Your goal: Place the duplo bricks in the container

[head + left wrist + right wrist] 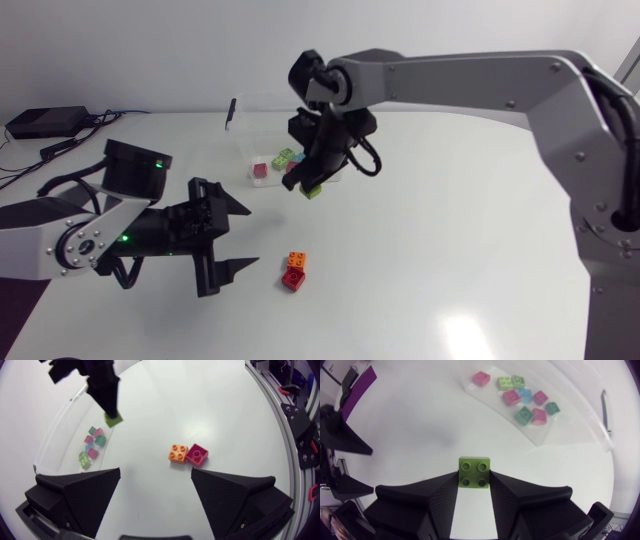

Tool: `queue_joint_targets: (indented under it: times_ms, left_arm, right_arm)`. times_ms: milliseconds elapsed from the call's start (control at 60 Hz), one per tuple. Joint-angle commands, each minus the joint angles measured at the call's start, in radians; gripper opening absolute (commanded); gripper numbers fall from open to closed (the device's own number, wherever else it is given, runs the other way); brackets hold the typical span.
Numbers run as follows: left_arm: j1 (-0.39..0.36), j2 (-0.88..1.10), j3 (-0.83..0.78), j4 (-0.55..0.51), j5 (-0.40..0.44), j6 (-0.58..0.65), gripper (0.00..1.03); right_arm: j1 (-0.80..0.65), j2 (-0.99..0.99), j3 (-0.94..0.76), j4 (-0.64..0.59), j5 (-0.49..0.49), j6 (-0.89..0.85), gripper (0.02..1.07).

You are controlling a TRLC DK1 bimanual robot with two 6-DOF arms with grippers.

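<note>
My right gripper [307, 181] hangs just in front of the clear container [240, 106], shut on a lime green duplo brick [314, 190]. In the right wrist view that green brick [474, 472] is pinched between both fingers of the right gripper [474, 491], above the bare table. Several pink, green and blue bricks [522, 396] lie inside the container [572, 420]. An orange brick [297, 260] and a red brick [292, 280] sit touching on the table. My left gripper [236, 240] stands open just left of them; they lie ahead of its fingers [80, 495].
A black box and cables [45, 122] lie at the table's far left corner. The right arm's links [480, 80] span the far right of the table. White table surface [420, 250] lies to the right of the two loose bricks.
</note>
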Motion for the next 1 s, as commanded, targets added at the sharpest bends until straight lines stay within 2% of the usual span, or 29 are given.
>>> queue_joint_targets:
  times_ms: [0,267,483,833,883,983]
  left_arm:
    - [-0.033,0.049,-0.014,0.010,0.002,-0.021,0.99]
    - [-0.105,0.172,0.029,0.013,0.000,-0.073,0.99]
    - [-0.151,0.254,0.052,0.041,-0.041,-0.099,0.99]
    - [-0.184,0.340,0.067,0.084,-0.075,-0.127,0.98]
    - [-0.184,0.350,0.067,0.090,-0.079,-0.127,0.98]
    - [-0.184,0.357,0.067,0.098,-0.086,-0.127,0.98]
  right_arm:
    - [-0.027,-0.027,0.050,0.007,0.011,0.025,0.29]
    - [-0.095,-0.019,0.221,0.025,0.012,0.025,0.29]
    - [-0.132,-0.006,0.287,0.104,0.011,0.020,0.29]
    - [-0.182,0.209,0.498,0.148,-0.009,0.019,0.30]
    - [-0.185,0.243,0.533,0.139,-0.009,0.019,0.41]
    - [-0.187,0.261,0.551,0.117,-0.006,0.014,0.93]
